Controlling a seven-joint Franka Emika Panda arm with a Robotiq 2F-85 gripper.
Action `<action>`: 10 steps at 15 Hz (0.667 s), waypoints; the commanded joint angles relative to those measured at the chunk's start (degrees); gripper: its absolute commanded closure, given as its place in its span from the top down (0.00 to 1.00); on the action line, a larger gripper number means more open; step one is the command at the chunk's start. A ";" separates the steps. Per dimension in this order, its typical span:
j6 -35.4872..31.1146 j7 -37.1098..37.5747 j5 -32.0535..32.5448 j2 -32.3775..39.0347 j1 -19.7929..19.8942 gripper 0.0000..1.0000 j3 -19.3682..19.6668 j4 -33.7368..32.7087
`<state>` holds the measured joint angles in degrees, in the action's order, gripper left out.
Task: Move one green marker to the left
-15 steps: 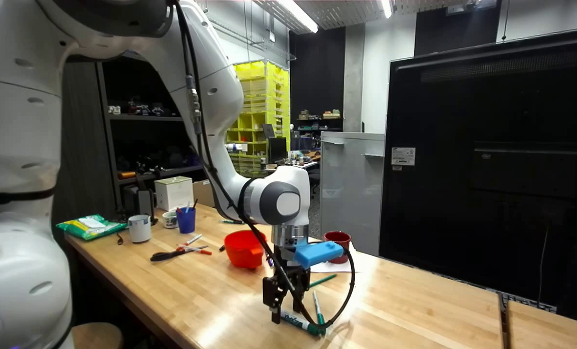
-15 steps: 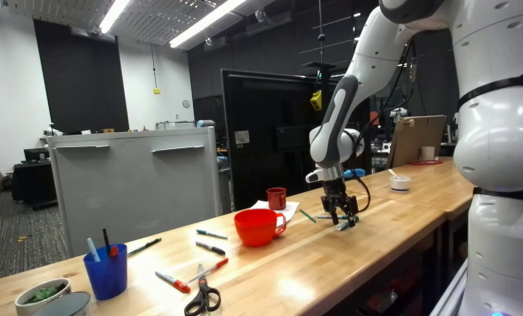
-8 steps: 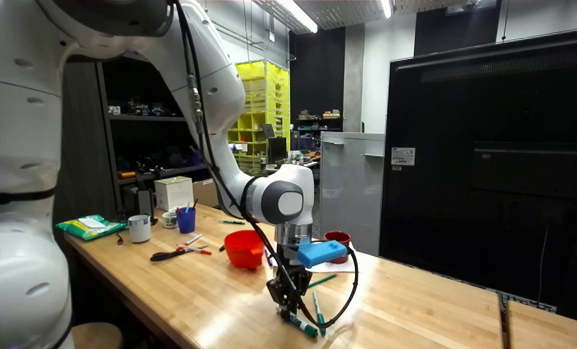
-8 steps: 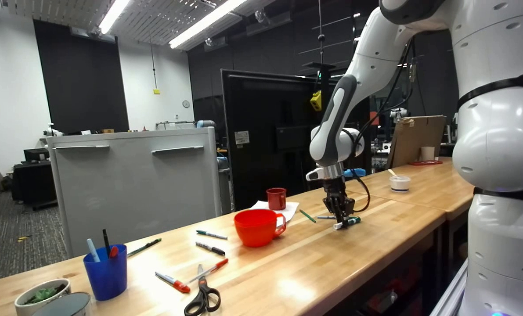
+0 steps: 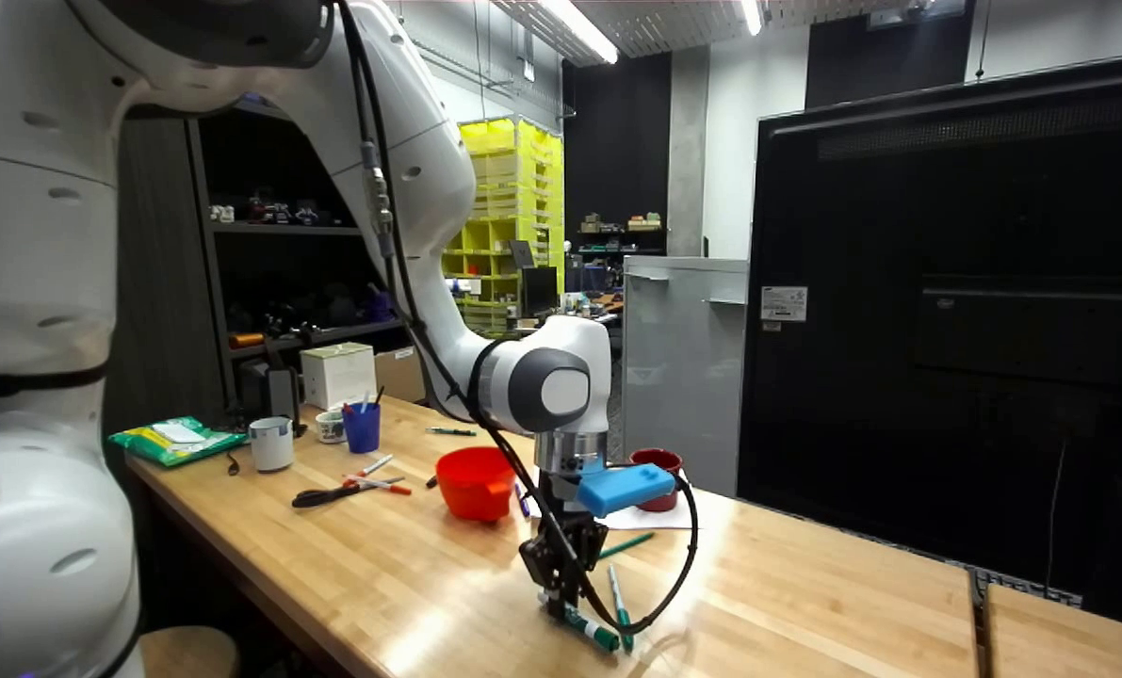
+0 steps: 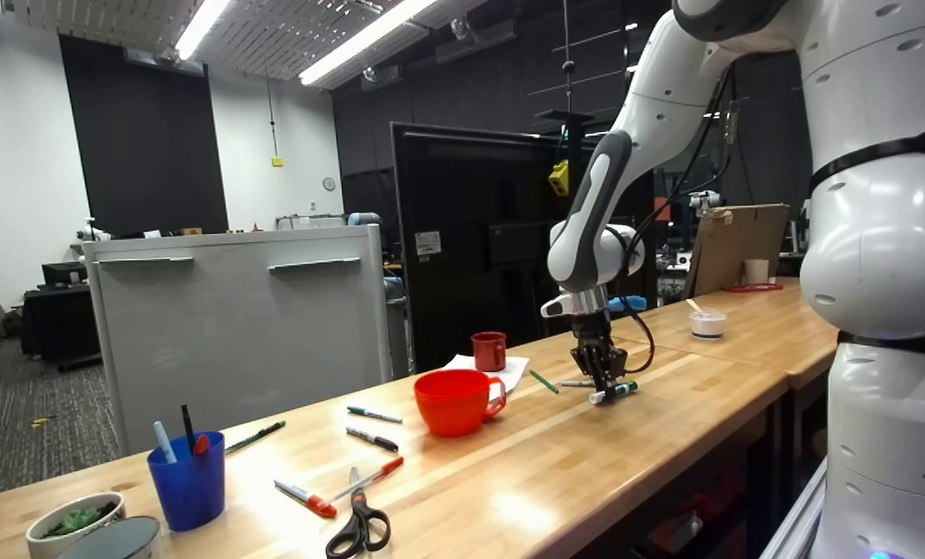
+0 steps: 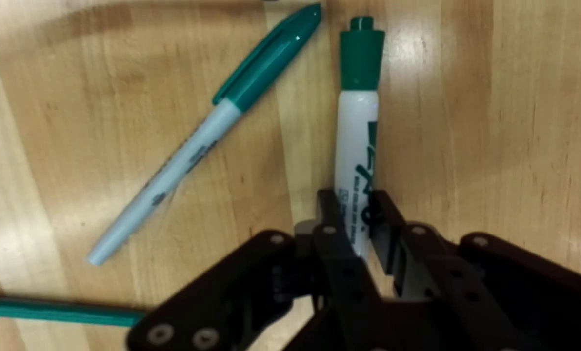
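Note:
Two green-capped markers lie close together in the wrist view. The thicker green marker (image 7: 358, 131) has a white barrel with green lettering. My gripper (image 7: 354, 202) is shut on that barrel, one finger on each side, with the cap pointing away from the wrist. In both exterior views the fingertips are down at table level, around this green marker (image 5: 596, 631), whose pale end (image 6: 598, 398) sticks out past them. Whether it rests on the wood or is just off it, I cannot tell. Beside it, slanted and apart from the fingers, is the slimmer green marker (image 7: 192, 151).
A green pencil-like stick (image 7: 56, 312) lies nearby. The red bowl (image 6: 453, 404) and a dark red mug (image 6: 489, 351) on white paper stand farther along. Scissors (image 6: 359, 524), several pens and a blue cup (image 6: 189, 481) are at the far end. A white tub (image 6: 707, 324) stands opposite.
The jaws, wide apart a second ago, have come together on the thicker green marker. That marker has shifted and turned slightly with the fingers. Over the last half second almost nothing has moved.

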<state>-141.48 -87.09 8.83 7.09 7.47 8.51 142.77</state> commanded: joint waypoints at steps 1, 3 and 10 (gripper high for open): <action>2.64 4.67 5.90 -6.79 -0.49 0.05 -0.42 2.43; 5.53 6.99 9.14 -11.34 -1.22 0.05 -1.05 3.03; 14.67 11.39 10.42 -22.97 -7.91 0.05 -8.10 -1.49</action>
<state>-129.93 -77.84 19.47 -11.55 2.54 3.02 142.71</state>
